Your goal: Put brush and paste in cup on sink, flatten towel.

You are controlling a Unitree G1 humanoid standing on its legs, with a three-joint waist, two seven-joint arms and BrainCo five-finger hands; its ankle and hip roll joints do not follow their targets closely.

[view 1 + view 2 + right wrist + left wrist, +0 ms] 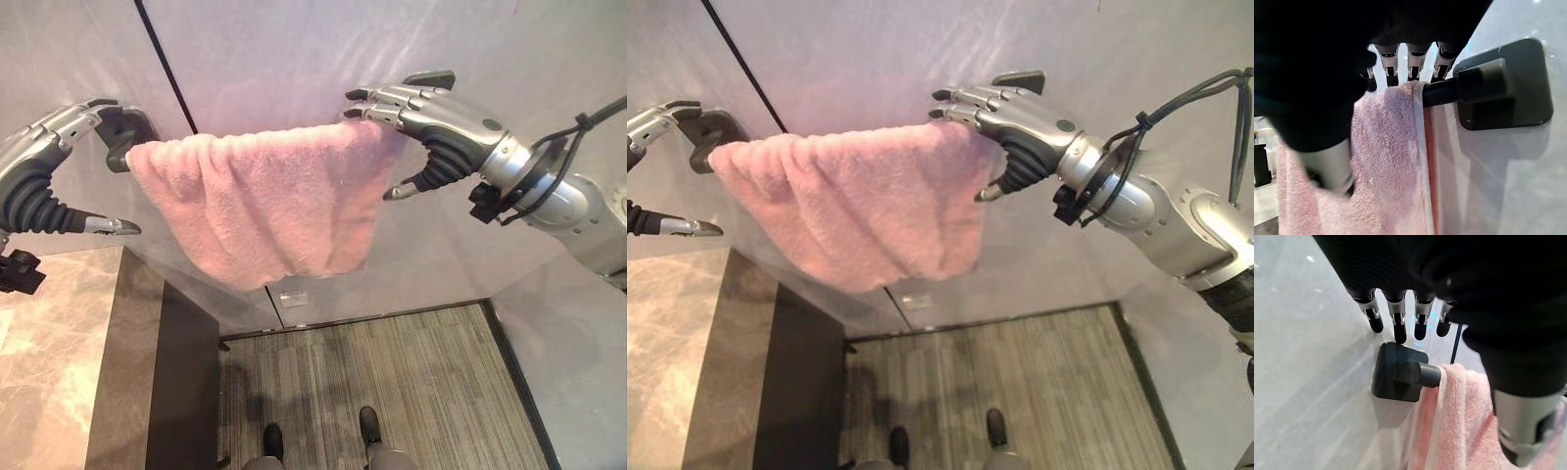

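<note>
A pink towel (pixel 255 196) hangs in folds over a dark wall bar, bunched lower in the middle. My left hand (pixel 44 147) is at the towel's left end, its straight fingers (pixel 1396 318) reaching over the bar's left bracket (pixel 1396 372) and its thumb spread below, apart from the cloth. My right hand (pixel 441 122) is at the right end, open. Its fingers (pixel 1410 63) lie flat over the towel's (pixel 1386 147) top edge beside the right bracket (pixel 1508 83), and its thumb hangs in front below.
A marble counter (pixel 49 372) with a dark side panel (pixel 181 392) stands at the lower left. Striped carpet (pixel 411 392) covers the floor below the towel. A small wall plate (pixel 292 299) sits low on the grey wall.
</note>
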